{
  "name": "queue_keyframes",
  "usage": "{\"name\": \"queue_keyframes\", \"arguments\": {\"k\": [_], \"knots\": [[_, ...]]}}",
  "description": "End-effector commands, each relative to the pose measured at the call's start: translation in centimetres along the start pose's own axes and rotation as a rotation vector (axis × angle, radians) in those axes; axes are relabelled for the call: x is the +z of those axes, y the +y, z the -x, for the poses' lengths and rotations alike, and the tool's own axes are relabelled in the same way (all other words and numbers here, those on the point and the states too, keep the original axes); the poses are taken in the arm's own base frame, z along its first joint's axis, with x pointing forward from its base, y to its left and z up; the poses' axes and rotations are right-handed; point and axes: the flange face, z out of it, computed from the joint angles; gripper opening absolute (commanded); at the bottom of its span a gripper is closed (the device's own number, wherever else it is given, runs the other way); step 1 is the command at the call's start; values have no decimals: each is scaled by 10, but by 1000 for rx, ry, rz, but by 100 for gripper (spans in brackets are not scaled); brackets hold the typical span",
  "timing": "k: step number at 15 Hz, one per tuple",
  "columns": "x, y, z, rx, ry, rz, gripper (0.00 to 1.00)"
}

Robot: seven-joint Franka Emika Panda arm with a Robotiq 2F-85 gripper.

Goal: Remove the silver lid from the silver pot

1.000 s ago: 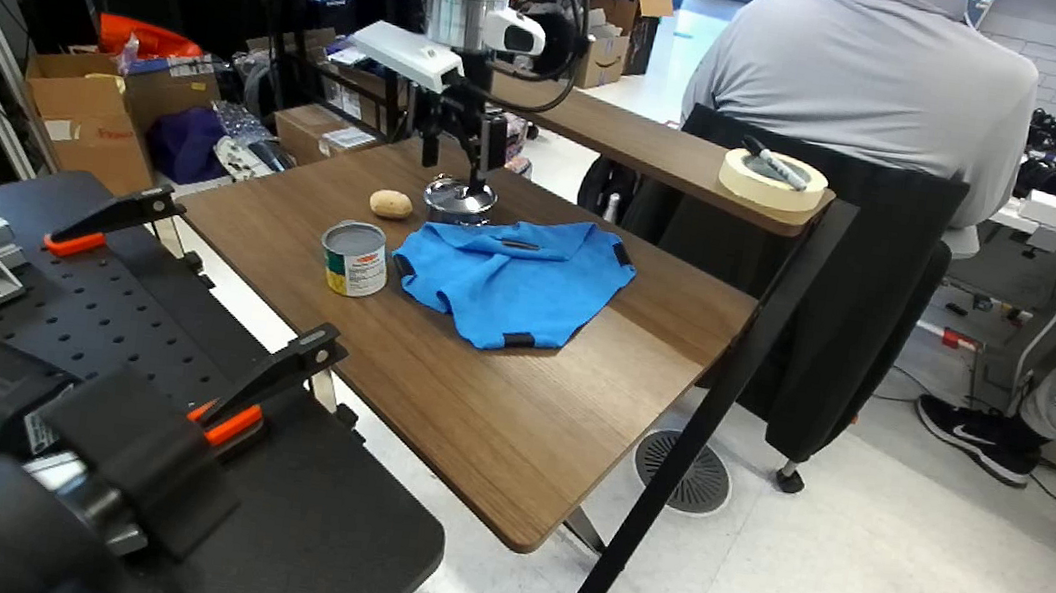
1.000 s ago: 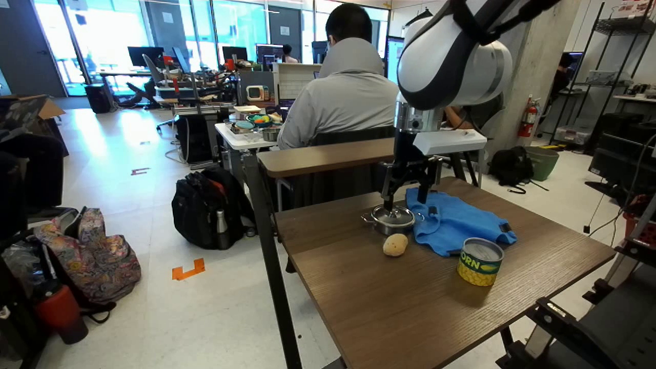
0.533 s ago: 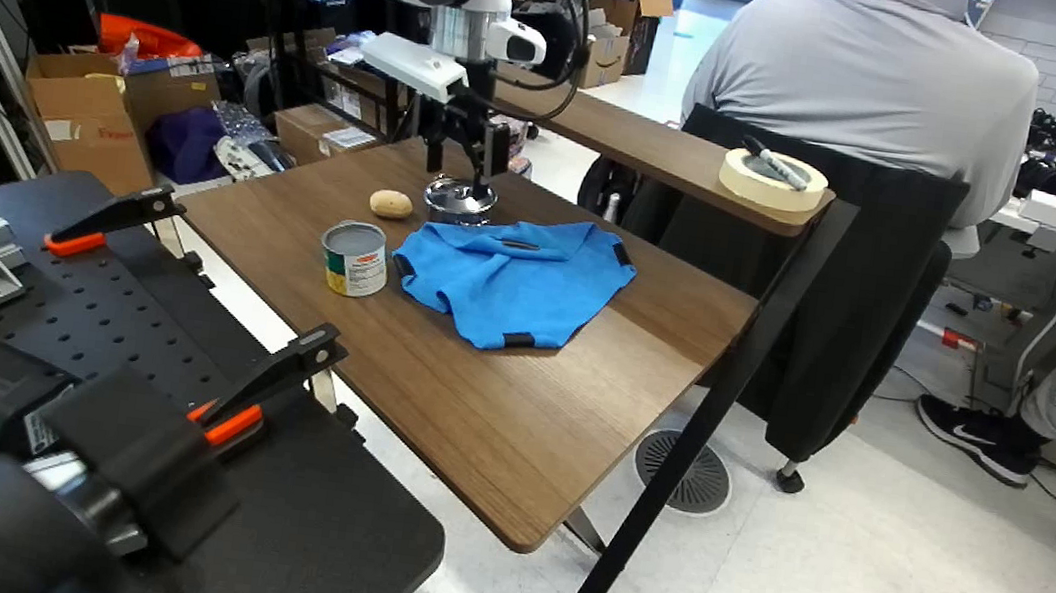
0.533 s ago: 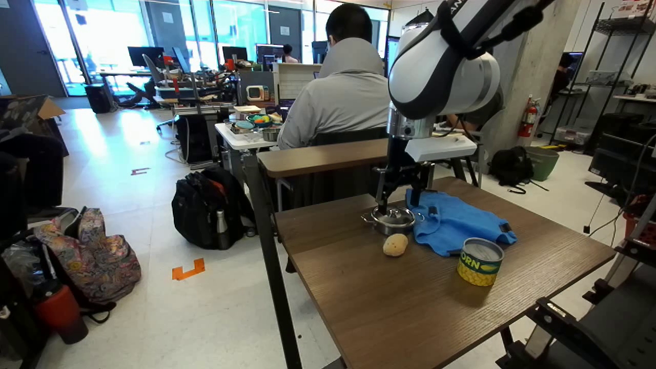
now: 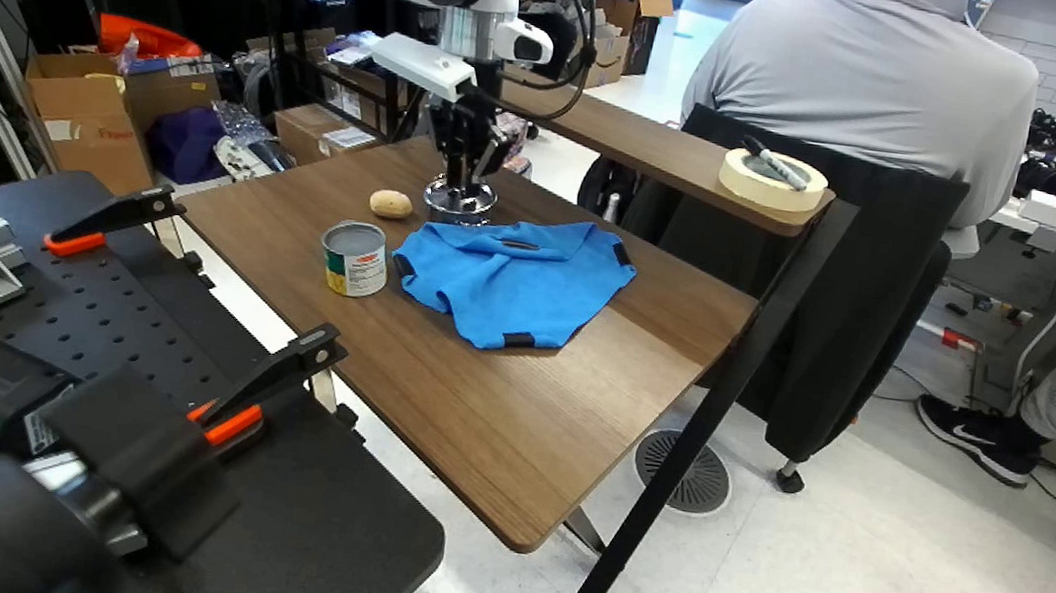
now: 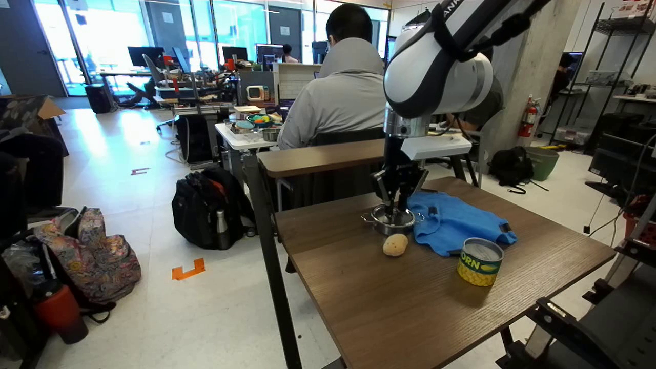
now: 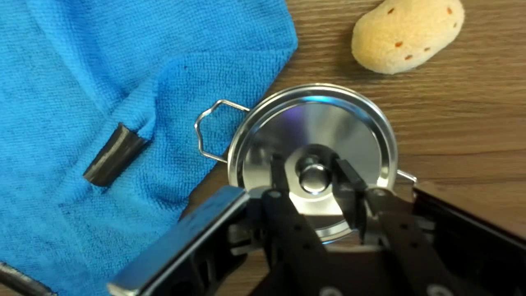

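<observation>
The silver lid [image 7: 349, 135] lies flat on the silver pot [image 6: 388, 229], which stands on the table with a wire handle on each side. A round knob [image 7: 314, 179] rises from the lid's middle. My gripper [image 7: 306, 159] points down from above, its fingers on either side of the knob and drawn fairly close together. In the wrist view a gap shows between the knob and the left finger [image 7: 278, 174]. The right finger [image 7: 344, 176] is very near the knob; whether it touches I cannot tell. In both exterior views the fingertips reach down to the lid.
A blue cloth [image 7: 102, 61] lies right beside the pot, under one handle. Close by is a tan potato [image 7: 407, 37]. A corn can [image 6: 479, 266] stands farther off on the table [image 5: 521, 437]. A raised wooden shelf [image 6: 328, 156] runs along behind.
My fingers have come together from wide apart to a narrow gap around the knob. The arm has shifted slightly, centring over the lid. Lid, pot and the other objects have stayed put.
</observation>
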Motion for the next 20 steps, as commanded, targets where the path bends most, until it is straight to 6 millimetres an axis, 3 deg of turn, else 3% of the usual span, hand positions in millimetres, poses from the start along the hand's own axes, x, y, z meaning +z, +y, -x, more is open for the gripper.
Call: {"name": "queue_keyframes", "arguments": {"k": [1,2,9,16,20], "knots": [[2,-1,-10,3,-13,24,5],[2,-2,-10,3,-15,23,1],[-7,-4,-6,-12,-24,15,5],[-38,-21,37,-115,-7,48,5],[-49,-48,60,-222,-31,81,5]]}}
